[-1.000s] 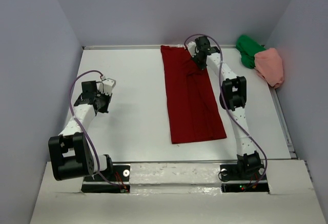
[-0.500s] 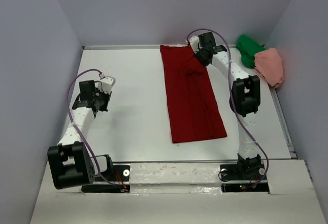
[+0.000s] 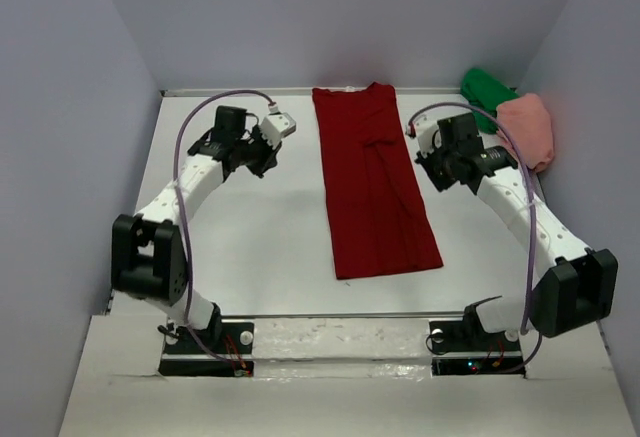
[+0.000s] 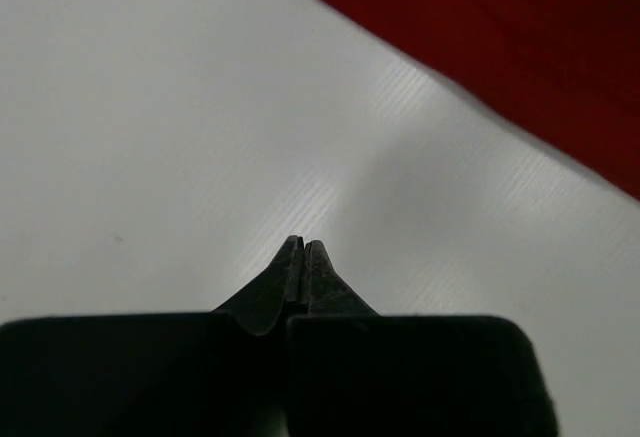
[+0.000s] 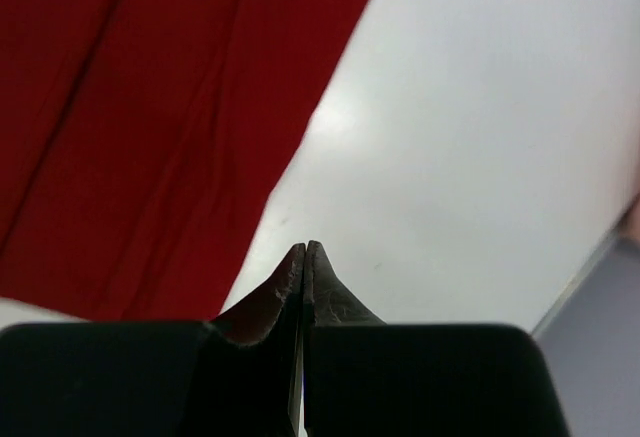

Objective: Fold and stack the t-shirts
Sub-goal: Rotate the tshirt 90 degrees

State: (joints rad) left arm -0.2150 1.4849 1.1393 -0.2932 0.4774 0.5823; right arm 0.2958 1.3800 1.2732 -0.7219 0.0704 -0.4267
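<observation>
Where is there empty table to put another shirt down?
The widest bare table lies left of the dark red t-shirt, nearer than the left gripper. The far right corner is crowded: green t-shirt and pink t-shirt bunched together.

Even, bright, soft-shadowed overhead light; the wrist views show blurred near claws and faint table glare.

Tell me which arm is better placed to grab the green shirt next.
Right. The right gripper, shut, hangs between the red shirt and the green shirt in the far right corner; the left gripper is left of the red shirt.
</observation>
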